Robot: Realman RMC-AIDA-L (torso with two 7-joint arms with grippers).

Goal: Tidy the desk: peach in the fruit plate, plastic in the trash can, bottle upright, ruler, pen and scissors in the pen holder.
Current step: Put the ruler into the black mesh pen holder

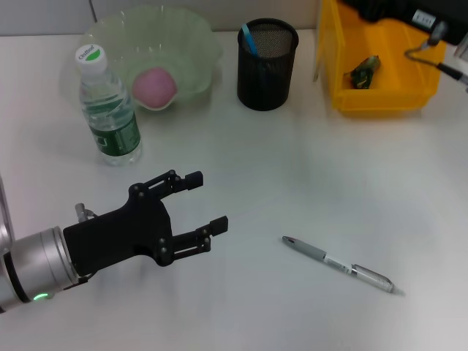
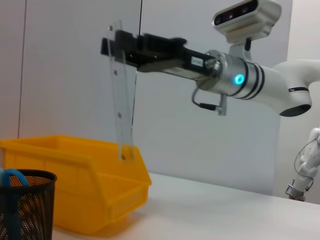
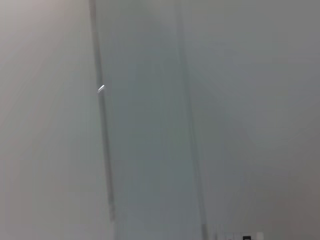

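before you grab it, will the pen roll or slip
The pen is slim, round and lies flat on the smooth table, so a nudge would probably roll it. Its shiny barrel may slip in a loose pinch. It looks light and stiff.

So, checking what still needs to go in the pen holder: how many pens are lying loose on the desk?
1. The pen lies flat on the desk, well in front of the pen holder.

Office-like test room, plain white tabletop [image 1: 307, 175], mesh pen holder [image 1: 267, 66], yellow storage bin [image 1: 380, 99], bare grey wall panels [image 2: 65, 65]
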